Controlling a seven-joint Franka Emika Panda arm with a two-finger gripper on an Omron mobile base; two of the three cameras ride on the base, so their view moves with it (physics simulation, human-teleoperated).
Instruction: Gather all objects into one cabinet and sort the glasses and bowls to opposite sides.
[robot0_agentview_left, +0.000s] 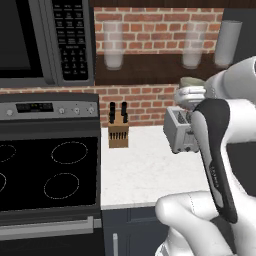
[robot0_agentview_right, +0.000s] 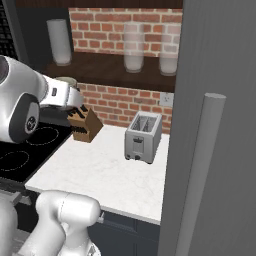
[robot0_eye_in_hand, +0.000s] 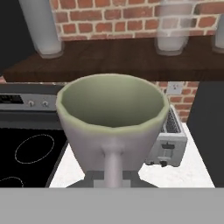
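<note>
Hand view: the gripper is seen clenched on the handle of the grey-green mug, which is held upright above the white counter. The toaster is found at four o'clock from the mug, and the stove at eight o'clock. Three frosted glasses are stood on the brown wall shelf at twelve o'clock. The knife block is placed near the stove. The slate-grey cabinet door is seen at three o'clock in the right base view.
</note>
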